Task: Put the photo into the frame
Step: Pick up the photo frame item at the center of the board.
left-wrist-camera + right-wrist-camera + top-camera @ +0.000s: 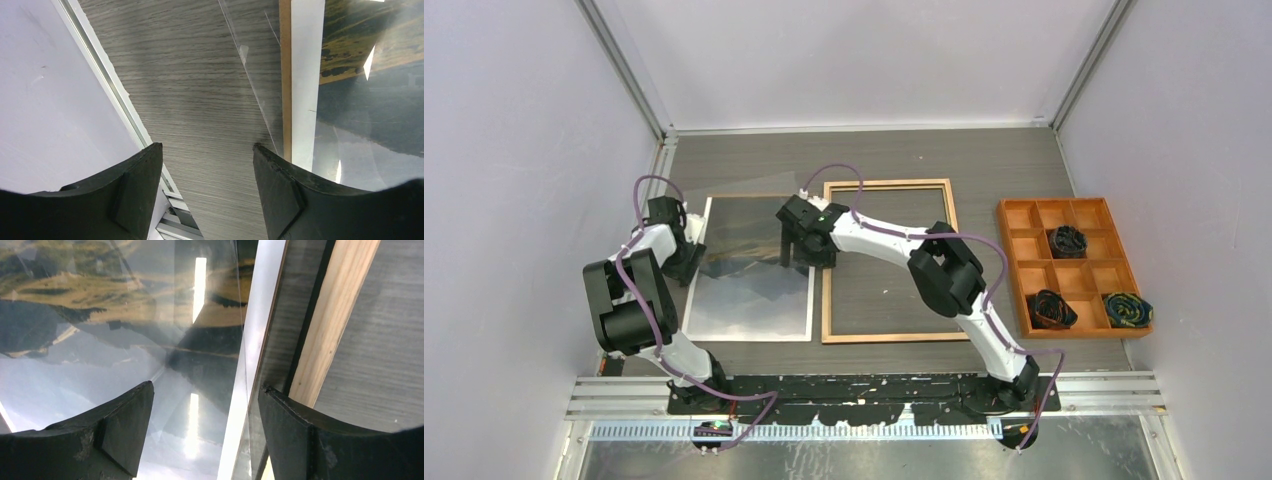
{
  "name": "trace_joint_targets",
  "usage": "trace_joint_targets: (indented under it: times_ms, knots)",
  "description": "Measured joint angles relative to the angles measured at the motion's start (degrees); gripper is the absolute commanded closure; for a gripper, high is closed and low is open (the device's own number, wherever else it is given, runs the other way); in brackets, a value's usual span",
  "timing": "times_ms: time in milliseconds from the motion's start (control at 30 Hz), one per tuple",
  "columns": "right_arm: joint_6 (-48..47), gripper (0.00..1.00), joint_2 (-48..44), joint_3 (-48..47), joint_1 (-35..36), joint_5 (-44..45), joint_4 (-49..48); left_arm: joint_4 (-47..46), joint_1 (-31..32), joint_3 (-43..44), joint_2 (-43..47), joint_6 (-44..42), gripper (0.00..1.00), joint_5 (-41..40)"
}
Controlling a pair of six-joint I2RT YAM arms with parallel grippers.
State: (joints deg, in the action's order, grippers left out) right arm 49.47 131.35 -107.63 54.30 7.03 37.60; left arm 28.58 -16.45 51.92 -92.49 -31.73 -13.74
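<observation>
Edges first: you are hovering the left end effector [207, 150] and right end effector [205, 387], both spread and empty, at opposite sides of the glossy white-bordered mountain photo [749, 270]. It is lying flat on the worktop [874, 165], just left of the thin light-wood rectangular frame [889, 337]. You should be pinching only the border and lifting evenly.

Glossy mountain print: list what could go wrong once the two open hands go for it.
1. A clear sheet overlaps the thin glossy mountain print, which lies on a brown backing board; the left hand could lift the wrong layer.
2. The open right hand straddles the print's edge beside the light-wood picture frame's rail; closing could snag the frame.
</observation>
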Motion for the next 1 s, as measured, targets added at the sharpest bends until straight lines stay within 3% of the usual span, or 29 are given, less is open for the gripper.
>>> trace_joint_targets:
  times_ms: [300,1000]
  knots:
    - [2.0,0.22,-1.9,2.7,0.6,-3.8,1.7,0.0,0.0,0.0,0.0,0.0,0.31,0.0]
    - [12.2,0.28,-14.8,15.3,-2.2,-17.8,-15.5,0.1,0.5,0.0,0.0,-0.2,0.32,0.0]
